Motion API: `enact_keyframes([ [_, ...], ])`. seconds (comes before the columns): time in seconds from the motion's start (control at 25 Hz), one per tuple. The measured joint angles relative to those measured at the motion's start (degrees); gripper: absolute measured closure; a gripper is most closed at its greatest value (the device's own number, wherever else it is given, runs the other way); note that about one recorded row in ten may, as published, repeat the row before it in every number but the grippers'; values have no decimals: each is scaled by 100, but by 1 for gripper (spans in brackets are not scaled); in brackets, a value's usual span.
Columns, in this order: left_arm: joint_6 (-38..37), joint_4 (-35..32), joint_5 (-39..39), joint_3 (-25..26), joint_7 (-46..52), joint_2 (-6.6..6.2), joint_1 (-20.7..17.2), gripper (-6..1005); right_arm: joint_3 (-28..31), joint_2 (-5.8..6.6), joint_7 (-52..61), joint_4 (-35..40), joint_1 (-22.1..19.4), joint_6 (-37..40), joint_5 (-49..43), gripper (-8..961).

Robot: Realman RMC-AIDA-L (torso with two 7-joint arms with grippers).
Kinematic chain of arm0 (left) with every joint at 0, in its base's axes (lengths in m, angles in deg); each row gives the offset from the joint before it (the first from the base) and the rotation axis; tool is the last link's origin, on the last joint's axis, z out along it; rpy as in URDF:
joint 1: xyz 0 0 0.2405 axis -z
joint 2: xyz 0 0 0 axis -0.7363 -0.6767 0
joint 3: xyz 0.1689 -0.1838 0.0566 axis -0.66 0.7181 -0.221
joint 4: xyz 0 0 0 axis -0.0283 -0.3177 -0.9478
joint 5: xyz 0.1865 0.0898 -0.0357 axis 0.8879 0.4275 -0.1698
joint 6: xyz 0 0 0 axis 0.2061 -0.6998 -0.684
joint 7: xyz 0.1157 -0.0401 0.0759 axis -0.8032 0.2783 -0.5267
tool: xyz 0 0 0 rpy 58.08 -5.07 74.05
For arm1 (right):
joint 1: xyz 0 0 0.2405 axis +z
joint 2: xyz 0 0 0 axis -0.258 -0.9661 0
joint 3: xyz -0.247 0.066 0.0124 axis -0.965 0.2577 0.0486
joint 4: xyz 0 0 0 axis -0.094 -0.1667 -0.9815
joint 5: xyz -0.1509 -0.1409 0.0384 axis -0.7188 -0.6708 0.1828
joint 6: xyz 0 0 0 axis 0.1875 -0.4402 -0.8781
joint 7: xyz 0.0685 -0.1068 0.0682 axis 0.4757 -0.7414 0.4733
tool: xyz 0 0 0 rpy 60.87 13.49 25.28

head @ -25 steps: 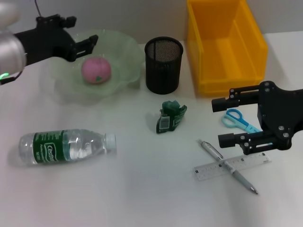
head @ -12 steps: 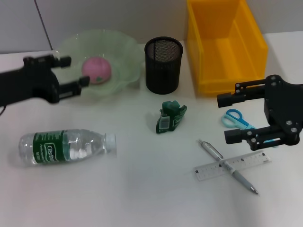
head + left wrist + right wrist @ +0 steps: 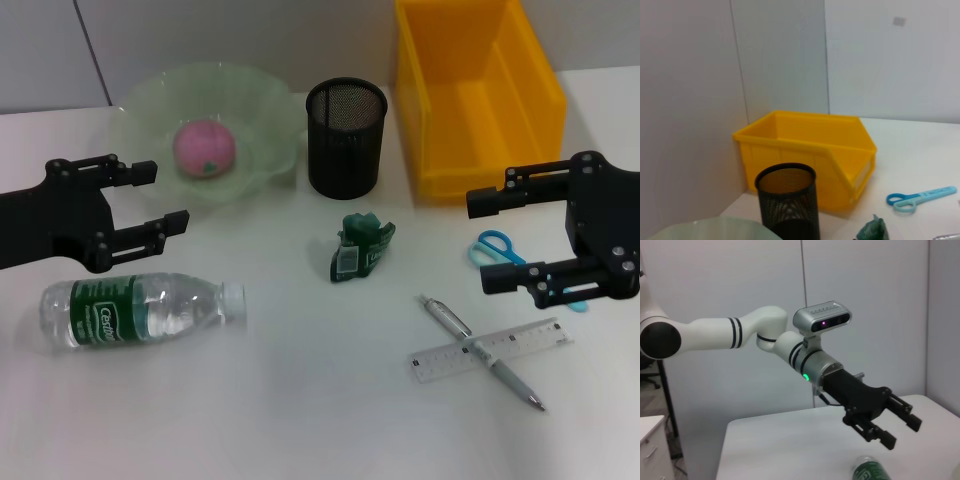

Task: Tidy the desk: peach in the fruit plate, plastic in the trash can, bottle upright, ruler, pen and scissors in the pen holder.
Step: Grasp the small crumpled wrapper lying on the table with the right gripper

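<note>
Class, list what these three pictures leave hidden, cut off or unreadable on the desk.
- Scissors: blades hidden behind the right gripper in the head view.
- Trash can: bottom cut by the left wrist view's edge.
- Crumpled plastic: label print too small to read.
- Bottle: cut by the right wrist view's edge.
- Left gripper: absent from its own wrist view.

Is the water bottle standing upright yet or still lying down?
Lying down: the bottle rests on its side on the table, cap toward the crumpled plastic, with the open left gripper above it.
</note>
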Motion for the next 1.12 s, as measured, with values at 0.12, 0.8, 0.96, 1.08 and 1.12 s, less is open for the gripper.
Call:
enact_keyframes([
  [0.12, -4, 130, 14, 4, -25, -26, 77, 336, 36, -24, 33, 5, -15, -142, -9, 253],
  [0.8, 109, 330, 57, -31, -82, -21, 264, 337, -436, -81, 2402, 1118, 429, -1214, -1276, 253],
  [0.96, 108, 339, 57, 1, -69, -22, 313, 337, -833, -88, 2897, 1270, 671, -1304, -1752, 253],
  [1.08, 107, 396, 57, 13, -61, -16, 358, 337, -1004, -72, 3283, 1280, 888, -1377, -2116, 254],
  [1.12, 106, 423, 57, 13, -60, -15, 377, 337, -1026, -65, 3403, 1282, 950, -1407, -2236, 254],
])
